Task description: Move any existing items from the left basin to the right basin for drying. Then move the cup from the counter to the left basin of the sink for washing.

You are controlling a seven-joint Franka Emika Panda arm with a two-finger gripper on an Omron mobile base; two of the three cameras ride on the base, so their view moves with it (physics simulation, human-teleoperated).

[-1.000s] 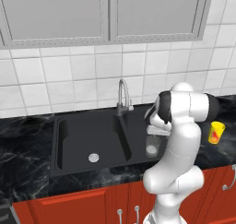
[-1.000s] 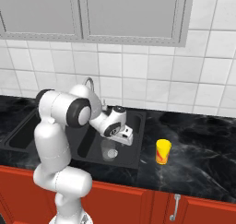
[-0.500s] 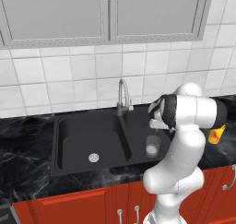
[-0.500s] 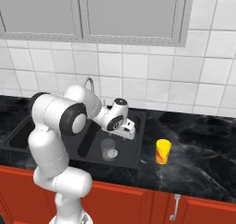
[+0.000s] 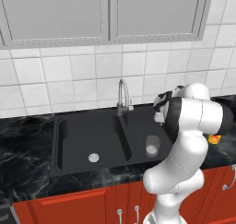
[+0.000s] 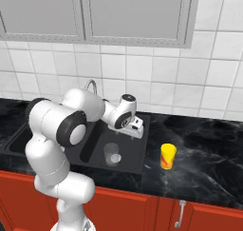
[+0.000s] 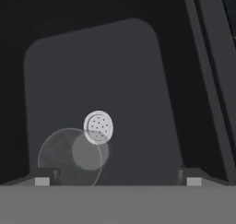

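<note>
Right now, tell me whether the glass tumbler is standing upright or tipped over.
Upright. The glass tumbler stands on its base in the right basin, rim up; the hand view looks down into its round mouth beside the drain.

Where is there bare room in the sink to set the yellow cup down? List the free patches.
The left basin is bare apart from its drain, bordered by the divider and the counter. The right basin is more crowded: the glass tumbler stands beside its drain, with the gripper, jaws open, above. Free floor remains there toward the tap.
</note>
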